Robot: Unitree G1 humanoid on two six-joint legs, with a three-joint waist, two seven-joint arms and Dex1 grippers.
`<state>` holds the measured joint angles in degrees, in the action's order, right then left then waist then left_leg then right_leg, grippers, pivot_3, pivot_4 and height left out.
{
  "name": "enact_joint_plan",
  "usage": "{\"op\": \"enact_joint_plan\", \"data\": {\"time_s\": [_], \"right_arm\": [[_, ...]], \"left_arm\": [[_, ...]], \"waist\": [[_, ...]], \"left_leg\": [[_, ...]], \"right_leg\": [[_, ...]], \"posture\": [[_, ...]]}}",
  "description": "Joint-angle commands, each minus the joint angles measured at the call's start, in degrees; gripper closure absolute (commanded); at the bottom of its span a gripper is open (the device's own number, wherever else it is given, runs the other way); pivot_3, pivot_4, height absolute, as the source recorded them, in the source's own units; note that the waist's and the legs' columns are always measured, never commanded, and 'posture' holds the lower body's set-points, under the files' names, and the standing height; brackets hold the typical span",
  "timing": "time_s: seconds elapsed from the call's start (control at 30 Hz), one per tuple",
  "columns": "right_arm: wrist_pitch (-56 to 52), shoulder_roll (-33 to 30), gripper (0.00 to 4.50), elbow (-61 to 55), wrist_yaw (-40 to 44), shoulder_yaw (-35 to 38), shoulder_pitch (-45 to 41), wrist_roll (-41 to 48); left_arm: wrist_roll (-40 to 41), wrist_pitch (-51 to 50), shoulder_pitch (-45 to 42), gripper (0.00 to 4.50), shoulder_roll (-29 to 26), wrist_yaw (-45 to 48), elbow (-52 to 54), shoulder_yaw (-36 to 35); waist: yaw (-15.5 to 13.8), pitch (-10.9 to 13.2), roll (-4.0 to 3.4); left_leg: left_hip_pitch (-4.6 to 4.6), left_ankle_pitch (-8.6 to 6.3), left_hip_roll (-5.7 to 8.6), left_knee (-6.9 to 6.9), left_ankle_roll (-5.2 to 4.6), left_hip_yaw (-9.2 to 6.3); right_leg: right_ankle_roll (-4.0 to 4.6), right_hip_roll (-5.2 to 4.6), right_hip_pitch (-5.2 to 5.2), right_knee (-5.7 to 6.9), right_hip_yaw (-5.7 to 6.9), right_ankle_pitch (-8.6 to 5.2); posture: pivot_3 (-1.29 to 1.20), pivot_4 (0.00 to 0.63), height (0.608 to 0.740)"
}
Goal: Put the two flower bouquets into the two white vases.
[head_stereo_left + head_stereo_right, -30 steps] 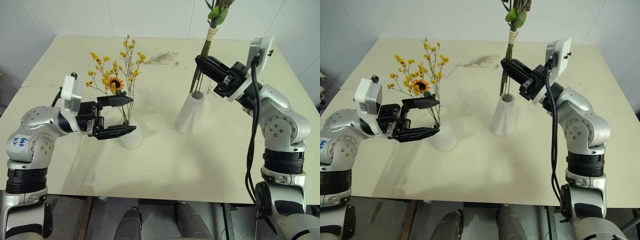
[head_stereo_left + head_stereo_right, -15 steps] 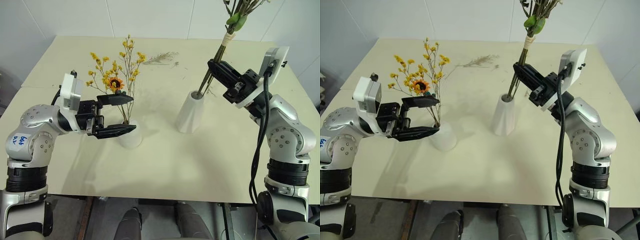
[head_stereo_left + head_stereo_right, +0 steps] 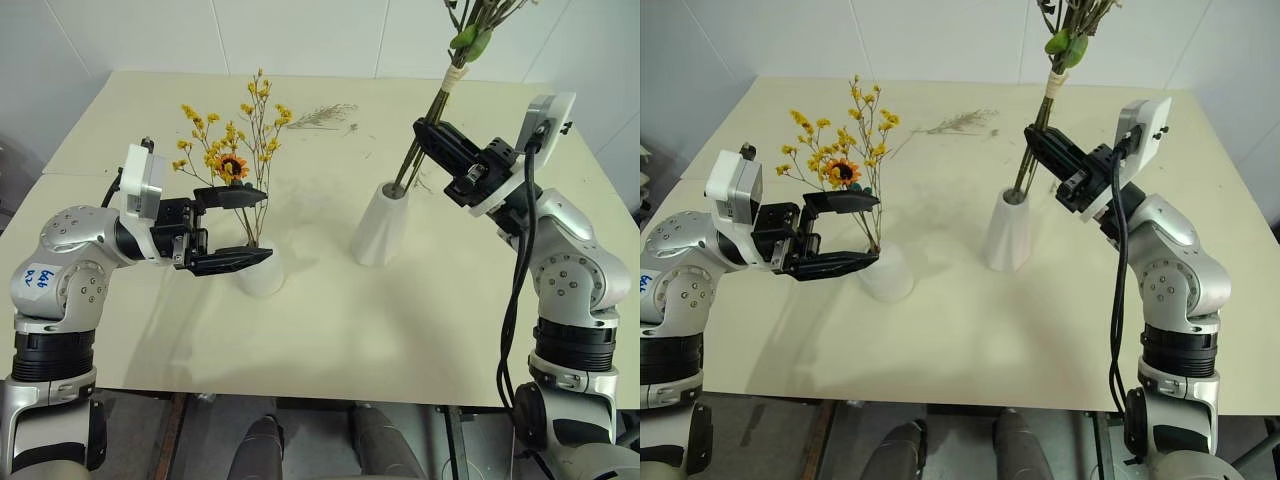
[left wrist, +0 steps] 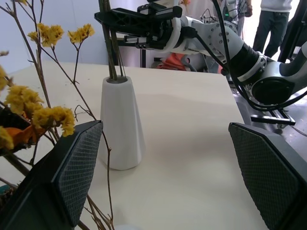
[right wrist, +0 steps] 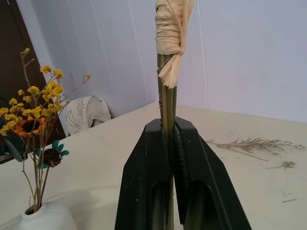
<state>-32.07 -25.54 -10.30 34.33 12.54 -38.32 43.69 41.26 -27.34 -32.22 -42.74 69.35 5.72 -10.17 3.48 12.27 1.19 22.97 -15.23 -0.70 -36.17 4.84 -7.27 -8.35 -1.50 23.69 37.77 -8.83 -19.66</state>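
On the cream table (image 3: 330,330) the short squat vase (image 3: 260,270) stands toward the robot's left, and the yellow bouquet (image 3: 232,160) — thin stems, small yellow blossoms and one orange sunflower-like bloom — rises out of its top hole. The left gripper (image 3: 255,227) sits level just beside that vase, its two black fingers spread wide, side by side, with the bouquet's lower stems passing between them; the fingers touch neither stems nor vase as far as the head views show. In the left wrist view the mesh-faced pads (image 4: 79,167) stand far apart at the frame's sides. The taller tapered vase (image 3: 381,225) stands near the table's middle, well apart from the squat one. The second bouquet (image 3: 445,85), bound with a pale raffia wrap (image 5: 171,28) and carrying green leaves near the top, leans toward the robot's right with its stem ends down in the tall vase's mouth. The right gripper (image 3: 424,133) is clamped on those stems below the wrap — the right wrist view shows both fingers pressed tight against the bundle from either side. A loose dried sprig (image 3: 322,115) lies on the far part of the table, between the two bouquets and touching neither.
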Motion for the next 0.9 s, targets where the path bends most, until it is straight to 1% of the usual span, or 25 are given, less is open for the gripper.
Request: {"op": "enact_joint_plan", "data": {"time_s": [0.03,0.3,0.53,0.9], "right_arm": [[0.46,-0.01,4.49,-1.88,0.88,-1.91,0.07,-1.12],[1.33,0.44,4.49,-1.55,1.45,-4.13,0.35,-2.16],[2.35,0.39,4.49,-0.48,2.03,-3.75,0.55,-2.92],[5.47,0.24,4.49,-0.50,3.64,-3.20,3.69,-4.71]], "left_arm": [[0.21,0.53,-0.11,0.00,0.03,-0.35,0.79,-0.80],[0.35,0.52,0.07,0.00,0.11,-0.74,1.00,-0.87],[0.45,0.62,0.18,0.00,0.19,-0.89,1.02,-0.94],[0.37,0.74,-0.07,0.00,0.45,-0.66,0.69,-0.77]], "waist": [[-0.01,0.00,0.00],[-0.02,-0.01,0.01],[-0.02,-0.01,0.01],[-0.03,-0.01,0.02]], "left_leg": [[0.00,0.00,0.00,0.00,0.00,0.00],[0.01,0.00,0.00,0.01,0.00,0.00],[0.01,0.00,0.00,0.01,0.00,0.00],[0.01,0.00,0.01,0.00,0.00,0.00]], "right_leg": [[0.00,0.00,0.00,0.00,0.00,0.00],[0.00,0.00,0.01,0.00,0.00,0.00],[0.00,-0.01,0.01,-0.02,0.00,0.00],[0.00,-0.01,0.01,-0.02,0.00,0.00]], "posture": [[0.00,0.150,0.740],[0.00,0.150,0.740],[0.00,0.150,0.740],[0.00,0.150,0.740]]}}
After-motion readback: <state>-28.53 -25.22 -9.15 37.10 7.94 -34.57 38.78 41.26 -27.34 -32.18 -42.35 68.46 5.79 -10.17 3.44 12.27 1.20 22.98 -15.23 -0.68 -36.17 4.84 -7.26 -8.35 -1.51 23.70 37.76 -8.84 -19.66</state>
